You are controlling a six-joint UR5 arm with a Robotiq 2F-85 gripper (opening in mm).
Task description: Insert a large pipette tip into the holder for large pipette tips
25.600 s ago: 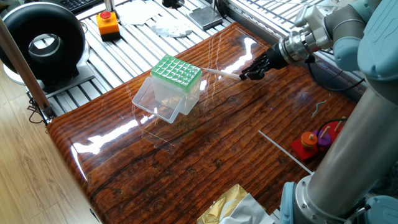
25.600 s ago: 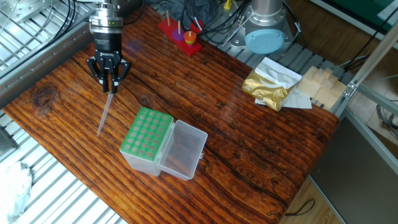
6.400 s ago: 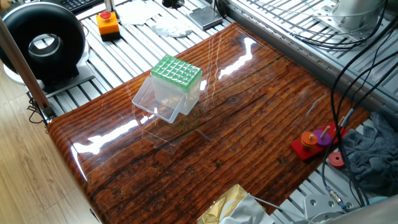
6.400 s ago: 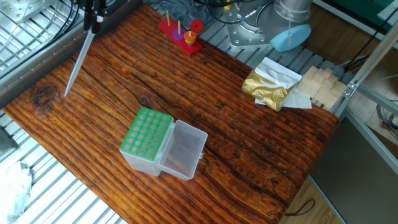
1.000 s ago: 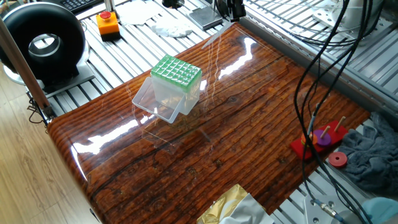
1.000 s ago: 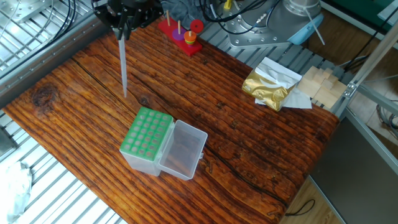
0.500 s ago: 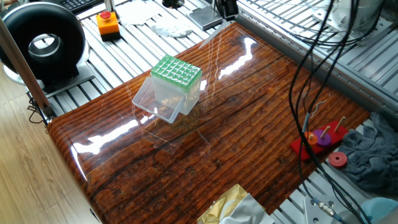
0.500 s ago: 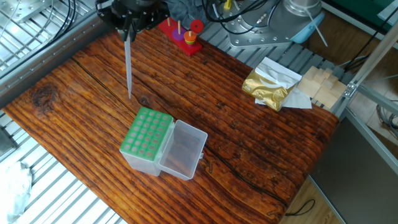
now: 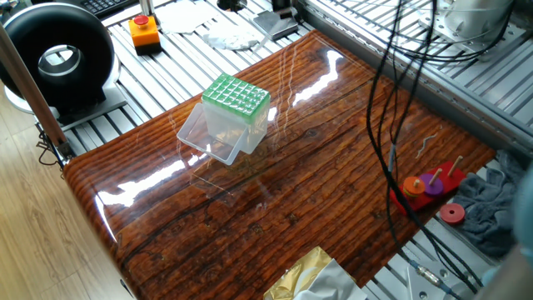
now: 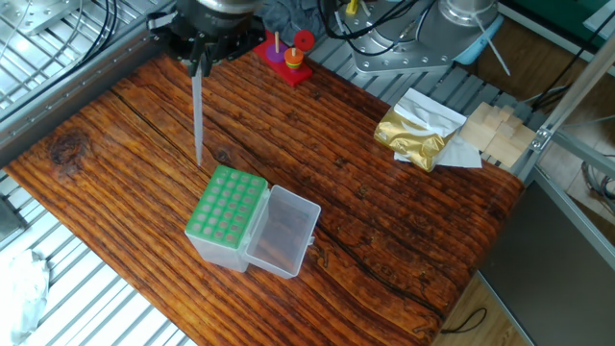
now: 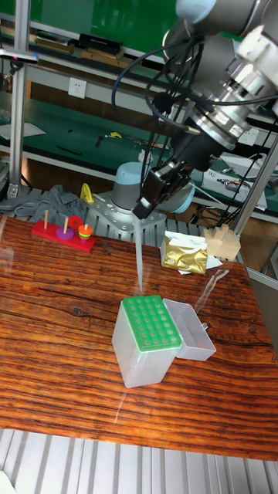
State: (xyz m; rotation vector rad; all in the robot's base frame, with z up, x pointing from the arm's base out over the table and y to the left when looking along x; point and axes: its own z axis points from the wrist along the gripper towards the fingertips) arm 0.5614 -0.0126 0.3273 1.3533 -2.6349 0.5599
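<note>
With its narrow end pointed down for entry into the rack, the large pipette tip [image 11: 140, 258] hangs near-vertical just above the green-topped holder for large pipette tips [image 11: 149, 340], pinched at its top in the closed gripper [image 11: 144, 210].

In the tall fixed view, the holder for large pipette tips [image 11: 150, 338] stands on the table [image 11: 54, 309], its lid [image 11: 193, 330] lying open at 3 o'clock. The large pipette tip [image 11: 139, 258] hangs upright at its 12 o'clock, under the gripper [image 11: 145, 207]. A peg toy [image 11: 63, 235] sits at 10 o'clock, a crumpled bag [image 11: 184, 255] at 1 o'clock.
</note>
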